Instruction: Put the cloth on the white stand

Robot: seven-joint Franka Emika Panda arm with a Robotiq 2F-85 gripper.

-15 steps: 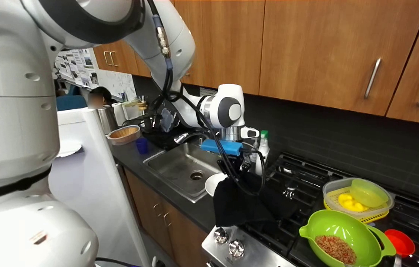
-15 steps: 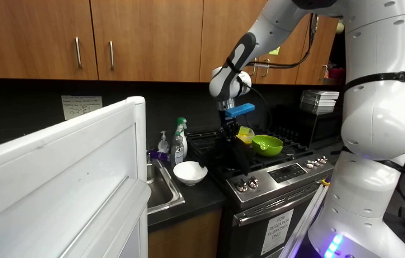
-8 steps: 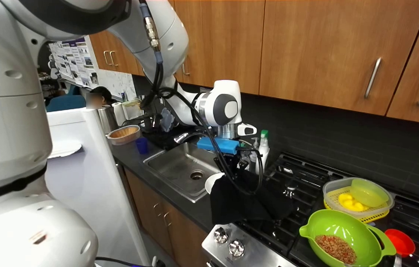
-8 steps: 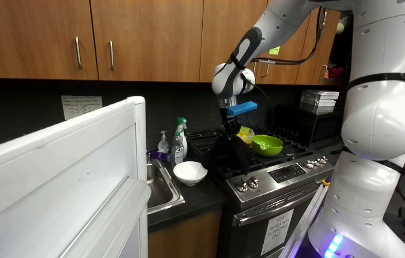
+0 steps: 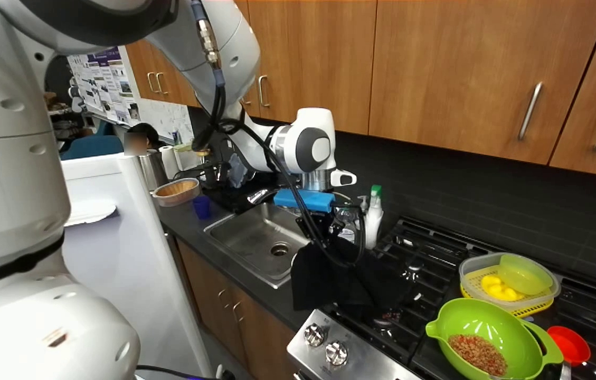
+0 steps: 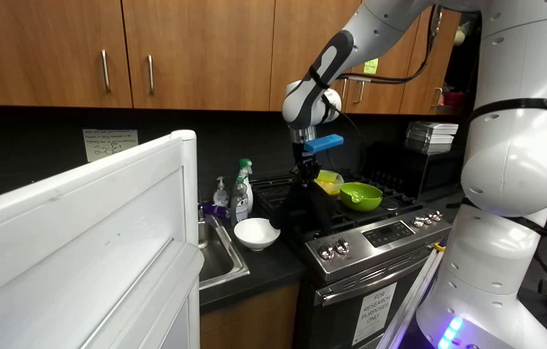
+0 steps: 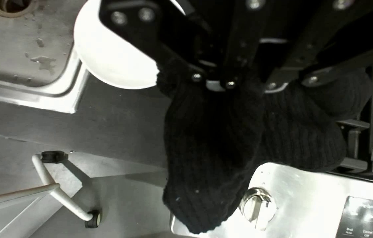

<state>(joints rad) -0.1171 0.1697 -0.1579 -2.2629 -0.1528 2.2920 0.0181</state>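
I've got the black ribbed-knit cloth (image 7: 212,142) hanging from my black two-fingered gripper (image 6: 306,181), a bunched end pinched between the fingers, the rest drooping over the front corner of the steel-fronted black stove (image 6: 353,253); can't tell whether its lower end touches down. Here's the line that matters: the tall white panelled stand (image 6: 118,242), my target as I read it, is well apart from the cloth, out in front of the dark flat counter (image 6: 266,269), on the side of the stainless-steel sink (image 5: 255,248). In the wrist view that's lower left, where white tubular legs (image 7: 71,202) show, probably its feet. The cloth's long axis runs from the fingers toward the bottom of that view, a second fold spreading right. So I'd go sideways and outward, lifting first: the round white bowl (image 7: 117,59) lies right beside the cloth on that same side, and a trailing hem could snag its rim.
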